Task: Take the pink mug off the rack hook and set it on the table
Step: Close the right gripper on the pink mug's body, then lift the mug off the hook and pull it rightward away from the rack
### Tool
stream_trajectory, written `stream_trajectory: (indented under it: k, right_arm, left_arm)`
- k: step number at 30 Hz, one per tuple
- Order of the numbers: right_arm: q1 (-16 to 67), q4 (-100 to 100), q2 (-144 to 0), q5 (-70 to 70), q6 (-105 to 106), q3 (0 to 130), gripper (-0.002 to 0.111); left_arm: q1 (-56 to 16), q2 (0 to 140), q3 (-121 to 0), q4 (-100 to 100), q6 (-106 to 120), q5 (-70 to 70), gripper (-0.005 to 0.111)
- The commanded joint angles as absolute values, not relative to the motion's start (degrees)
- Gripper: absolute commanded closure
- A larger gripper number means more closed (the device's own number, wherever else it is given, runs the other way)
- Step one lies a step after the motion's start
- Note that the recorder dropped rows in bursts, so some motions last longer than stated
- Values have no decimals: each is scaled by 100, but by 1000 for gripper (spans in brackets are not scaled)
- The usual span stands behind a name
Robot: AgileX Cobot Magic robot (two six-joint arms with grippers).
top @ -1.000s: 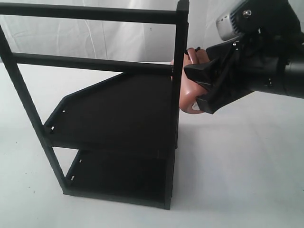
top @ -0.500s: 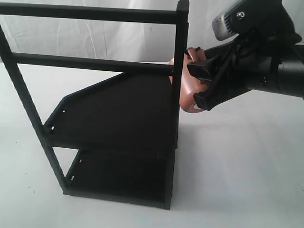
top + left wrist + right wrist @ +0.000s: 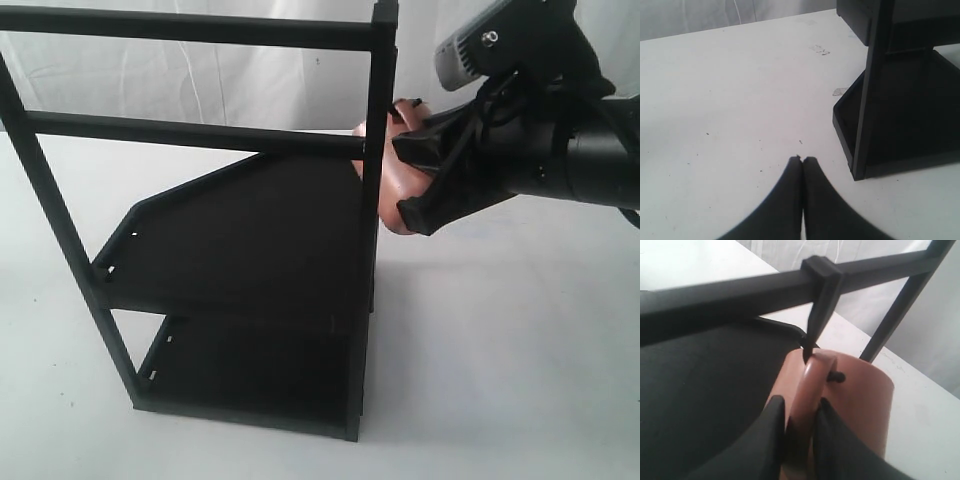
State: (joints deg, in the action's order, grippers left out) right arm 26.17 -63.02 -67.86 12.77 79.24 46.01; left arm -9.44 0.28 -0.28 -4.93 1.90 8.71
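Beside rack (image 3: pixel 378 150) post: mug (image 3: pixel 862 390), salmon-pink, glossy, handle looped on hook (image 3: pixel 837 376).
Right hand (image 3: pixel 800 404): clamped on mug handle.
Left hand (image 3: pixel 801 161): pressed together, over tabletop (image 3: pixel 725 100) near rack.

A creased white cloth (image 3: pixel 200 75) spans the upper frame behind a black two-shelf rack (image 3: pixel 240 240); soft, even light.

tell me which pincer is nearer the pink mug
Right. The right pincer grips the pink mug by its handle at the rack hook; the left pincer sits shut, well above the table near the rack.
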Motion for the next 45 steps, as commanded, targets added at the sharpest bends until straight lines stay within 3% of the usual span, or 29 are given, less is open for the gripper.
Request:
stream_trajectory:
  k: [1, 21, 26, 29, 31, 45]
  right_arm:
    - [2625, -6345, -6817, 1140, 7972, 4622, 105]
    - [2625, -6388, -6224, 306, 7948, 4538, 108]
    - [2625, -5474, -6140, -1354, 7543, 3639, 108]
    - [2625, -2015, -6140, -2741, 3218, 2855, 108]
    - [2625, -981, -6268, -3811, 1921, 2377, 108]
    - [2625, -1614, -8755, -6908, 1637, 1658, 108]
  left_arm:
    - [-925, 0, 0, -502, 153, 863, 107]
    - [-925, 0, 0, -502, 153, 863, 107]
    - [-925, 0, 0, -502, 153, 863, 107]
    - [-925, 0, 0, -502, 153, 863, 107]
    - [-925, 0, 0, -502, 153, 863, 107]
    - [-925, 0, 0, -502, 153, 863, 107]
